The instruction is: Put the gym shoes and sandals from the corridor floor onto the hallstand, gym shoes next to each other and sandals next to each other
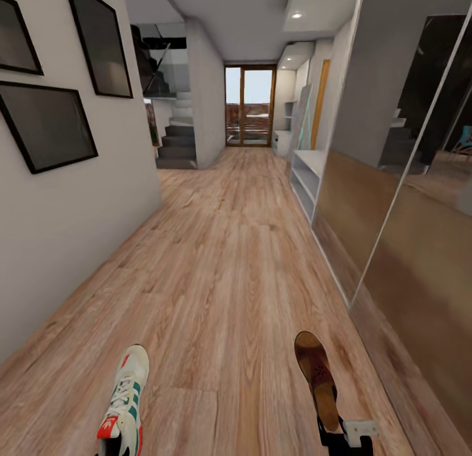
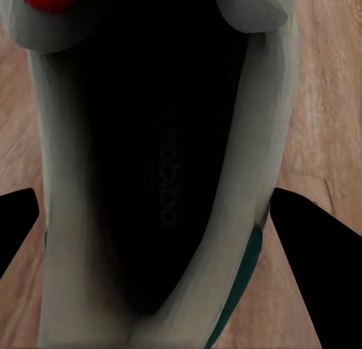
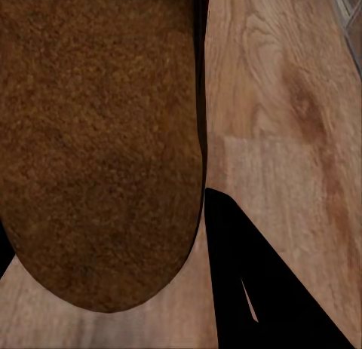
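Left jaws: the left gripper (image 2: 162, 236) has a dark finger (image 2: 317, 251) on each side of a gym shoe (image 1: 124, 397), pinching it.
Right jaws: the right gripper (image 3: 204, 213) clamps one sandal (image 1: 316, 377) by its heel.
Shoes: both point down the corridor, above the corridor floor (image 1: 223, 272).
Hallstand (image 1: 307, 174): well ahead, against the right-hand wall.
Left wall: dark picture frames (image 1: 46, 124).

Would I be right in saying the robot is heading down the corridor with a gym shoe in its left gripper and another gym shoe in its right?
Not quite: the left gripper does carry a gym shoe, but the right gripper holds a brown sandal, not a second gym shoe. The head view shows both, and the right wrist view shows the sandal's brown sole close up.
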You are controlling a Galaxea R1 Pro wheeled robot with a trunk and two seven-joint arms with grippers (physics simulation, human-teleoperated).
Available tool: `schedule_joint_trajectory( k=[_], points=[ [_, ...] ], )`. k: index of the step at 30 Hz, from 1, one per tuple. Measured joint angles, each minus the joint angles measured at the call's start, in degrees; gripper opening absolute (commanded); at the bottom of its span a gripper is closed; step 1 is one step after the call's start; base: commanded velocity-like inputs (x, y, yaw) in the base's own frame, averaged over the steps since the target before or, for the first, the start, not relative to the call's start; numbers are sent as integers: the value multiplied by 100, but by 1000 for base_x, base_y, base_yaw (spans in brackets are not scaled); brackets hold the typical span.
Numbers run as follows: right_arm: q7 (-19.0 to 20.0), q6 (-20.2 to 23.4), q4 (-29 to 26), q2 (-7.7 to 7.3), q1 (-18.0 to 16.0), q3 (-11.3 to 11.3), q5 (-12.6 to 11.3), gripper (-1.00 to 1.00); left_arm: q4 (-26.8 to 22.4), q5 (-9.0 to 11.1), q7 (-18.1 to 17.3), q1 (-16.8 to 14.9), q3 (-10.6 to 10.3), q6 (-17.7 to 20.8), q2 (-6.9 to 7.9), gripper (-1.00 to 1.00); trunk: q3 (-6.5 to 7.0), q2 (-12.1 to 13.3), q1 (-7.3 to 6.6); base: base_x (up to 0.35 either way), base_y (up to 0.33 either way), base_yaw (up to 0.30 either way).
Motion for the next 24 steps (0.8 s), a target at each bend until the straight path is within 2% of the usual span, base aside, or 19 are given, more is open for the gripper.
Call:
schedule_joint_trajectory(
  k=[7, 12, 14, 15, 17, 24],
  points=[
    [0, 1, -3, 0, 0, -1, -8, -100, 0, -6, -2, 0, 0, 4, 0, -100, 0, 0, 0, 332, 129, 0],
    [-6, 1, 4, 3, 0, 1, -9, -100, 1, -35, -57, 0, -85, 11, 0, -100, 0, 0, 0, 326, 132, 0],
    [-7, 2, 34, 7, 0, 1, -7, -100, 1, -156, -78, 0, -149, 14, -5, -100, 0, 0, 0, 326, 132, 0],
    [-2, 5, 149, 14, 2, 12, 3, -100, 8, -580, -86, 0, -254, 17, -22, -100, 0, 0, 0, 325, 132, 0],
    [-5, 4, 187, 16, 0, 8, -6, -100, 10, -755, -65, 0, -270, 28, -29, -100, 0, 0, 0, 326, 132, 0],
    [-8, 7, 217, 18, 0, 9, -6, -100, 18, -863, -19, -1, -205, 19, -34, -100, 0, 0, 0, 325, 132, 0]
  ],
)
